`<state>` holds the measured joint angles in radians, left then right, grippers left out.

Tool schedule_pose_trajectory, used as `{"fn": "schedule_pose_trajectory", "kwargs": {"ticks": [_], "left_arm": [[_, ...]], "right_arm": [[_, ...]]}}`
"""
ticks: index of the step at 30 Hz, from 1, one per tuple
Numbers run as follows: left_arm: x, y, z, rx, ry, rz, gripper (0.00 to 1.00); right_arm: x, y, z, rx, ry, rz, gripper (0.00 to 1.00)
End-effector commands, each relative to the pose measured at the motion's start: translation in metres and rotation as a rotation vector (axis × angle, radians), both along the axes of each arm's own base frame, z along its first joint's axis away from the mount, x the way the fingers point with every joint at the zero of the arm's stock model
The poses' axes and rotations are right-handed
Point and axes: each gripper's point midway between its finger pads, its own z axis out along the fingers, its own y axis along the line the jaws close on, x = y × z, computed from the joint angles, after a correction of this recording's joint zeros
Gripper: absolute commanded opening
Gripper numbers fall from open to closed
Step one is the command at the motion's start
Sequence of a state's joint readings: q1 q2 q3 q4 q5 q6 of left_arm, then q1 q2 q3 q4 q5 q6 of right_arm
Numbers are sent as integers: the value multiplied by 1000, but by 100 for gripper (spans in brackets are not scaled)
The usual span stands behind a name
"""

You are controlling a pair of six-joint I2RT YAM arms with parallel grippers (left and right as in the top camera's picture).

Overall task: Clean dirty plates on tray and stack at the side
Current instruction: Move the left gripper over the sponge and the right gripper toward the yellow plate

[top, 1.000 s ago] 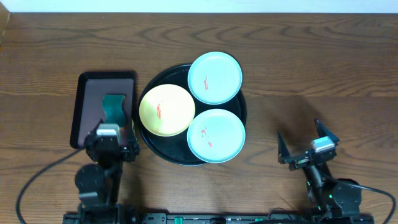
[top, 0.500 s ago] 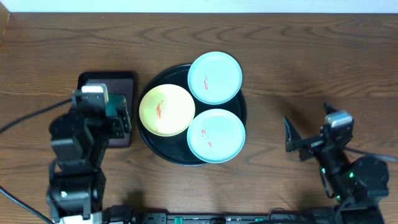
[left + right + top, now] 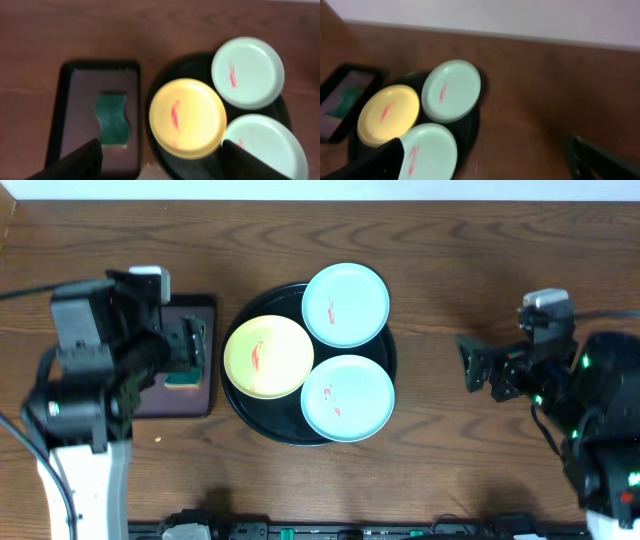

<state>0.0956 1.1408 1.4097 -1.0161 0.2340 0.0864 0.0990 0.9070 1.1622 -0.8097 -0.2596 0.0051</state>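
The black tray sits mid-table and holds three plates with red smears: a yellow plate on its left, one pale blue-green plate at the back and another blue-green plate at the front. My left gripper is open and empty, raised over the maroon tray beside the black tray. The left wrist view looks down on the yellow plate and both blue-green plates. My right gripper is open and empty, right of the tray, apart from it. The right wrist view shows the plates from afar.
A rectangular dark maroon tray lies left of the black tray with a green sponge on it, partly hidden under my left arm in the overhead view. Bare wooden table lies to the right and at the back.
Both arms have lifted from the table's front edge. The left gripper moved back over the maroon tray. The right gripper moved back and right. Plates have not moved.
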Motion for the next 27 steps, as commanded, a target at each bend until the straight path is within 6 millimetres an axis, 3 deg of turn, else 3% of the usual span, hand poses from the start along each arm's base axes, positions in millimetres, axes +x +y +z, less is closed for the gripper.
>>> {"fn": "schedule_pose_trajectory", "kwargs": {"ticks": [1,5,11,17,27], "left_arm": [[9,-8,7,-51,59,-32,75],[18,-7,-6,-56,114,-30,75],[29,-5,-25,-54,176,-22,75],[36,-3,-36,-52,207,-18,75],[29,39,-41,98,244,193,75]], "right_arm": [[12,3,12,15,57,14,99],[29,7,7,25,96,18,99],[46,30,-8,126,163,110,99],[67,47,-39,176,284,80,94],[91,105,-82,220,412,46,81]]}}
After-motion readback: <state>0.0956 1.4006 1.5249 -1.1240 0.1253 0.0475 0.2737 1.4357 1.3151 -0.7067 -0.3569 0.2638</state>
